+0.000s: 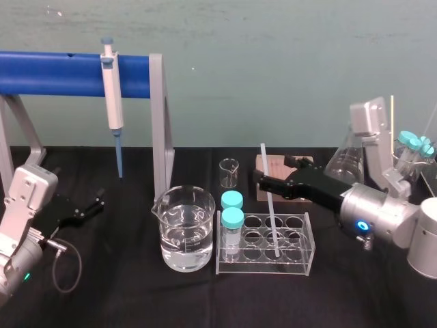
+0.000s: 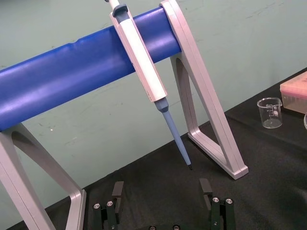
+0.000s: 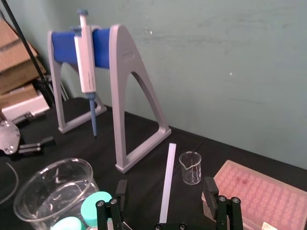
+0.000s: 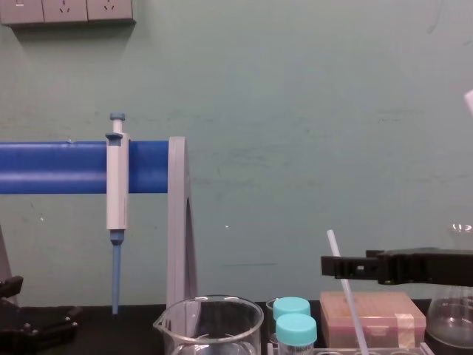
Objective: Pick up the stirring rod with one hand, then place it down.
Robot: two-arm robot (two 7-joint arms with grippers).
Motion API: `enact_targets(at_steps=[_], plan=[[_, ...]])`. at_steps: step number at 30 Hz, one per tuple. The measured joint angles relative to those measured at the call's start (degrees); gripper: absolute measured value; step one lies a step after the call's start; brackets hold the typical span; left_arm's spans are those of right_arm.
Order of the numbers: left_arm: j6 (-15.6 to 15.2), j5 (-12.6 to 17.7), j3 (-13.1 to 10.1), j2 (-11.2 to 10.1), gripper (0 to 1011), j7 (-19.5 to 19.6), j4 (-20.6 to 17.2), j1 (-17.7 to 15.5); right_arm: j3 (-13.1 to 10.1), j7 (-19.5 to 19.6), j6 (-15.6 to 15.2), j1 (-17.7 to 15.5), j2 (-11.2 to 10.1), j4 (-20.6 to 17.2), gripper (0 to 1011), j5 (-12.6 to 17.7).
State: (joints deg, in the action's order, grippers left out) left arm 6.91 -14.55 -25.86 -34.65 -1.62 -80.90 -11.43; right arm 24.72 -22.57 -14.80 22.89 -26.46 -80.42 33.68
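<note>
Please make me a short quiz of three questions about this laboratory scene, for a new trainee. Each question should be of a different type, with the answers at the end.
1. True or false: the stirring rod is lying flat.
2. How is the pipette placed? A) lying down; B) hanging tip-down on the blue bar; C) standing tip-up.
3. Fill in: the right gripper's fingers are ___, one on each side of the rod.

Key:
1. False: it stands tilted in the tube rack.
2. B.
3. Open.
Note: the left gripper is parked at the far left, fingers open.
</note>
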Motion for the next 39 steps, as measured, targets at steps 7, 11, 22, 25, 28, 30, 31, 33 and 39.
enact_targets(at_steps=[7,11,22,25,28,30,31,33,39], plan=[[0.0,0.0,0.0,0.0,1000,0.0,0.0,0.0,1.3,0.1,-0.7,2.3,1.9,3.6,1003,-1.6],[0.0,0.0,0.0,0.0,1000,0.0,0.0,0.0,1.5,0.0,-1.2,2.8,2.6,4.7,1003,-1.8],[0.0,0.0,0.0,0.0,1000,0.0,0.0,0.0,1.7,-0.5,-1.8,2.7,2.6,4.7,1003,-2.3],[0.0,0.0,0.0,0.0,1000,0.0,0.0,0.0,1.8,-0.6,-1.8,2.7,2.6,4.7,1003,-2.2],[0.0,0.0,0.0,0.0,1000,0.0,0.0,0.0,1.7,-0.6,-1.8,2.6,2.6,4.7,1003,-2.2],[0.0,0.0,0.0,0.0,1000,0.0,0.0,0.0,1.7,-0.6,-1.8,2.7,2.7,4.7,1003,-2.2],[0.0,0.0,0.0,0.0,1000,0.0,0.0,0.0,1.7,-0.6,-1.8,2.7,2.7,4.7,1003,-2.2],[0.0,0.0,0.0,0.0,1000,0.0,0.0,0.0,1.7,-0.6,-1.8,2.7,2.7,4.7,981,-2.2],[0.0,0.0,0.0,0.0,1000,0.0,0.0,0.0,1.7,-0.6,-1.8,2.7,2.7,4.7,838,-2.2]])
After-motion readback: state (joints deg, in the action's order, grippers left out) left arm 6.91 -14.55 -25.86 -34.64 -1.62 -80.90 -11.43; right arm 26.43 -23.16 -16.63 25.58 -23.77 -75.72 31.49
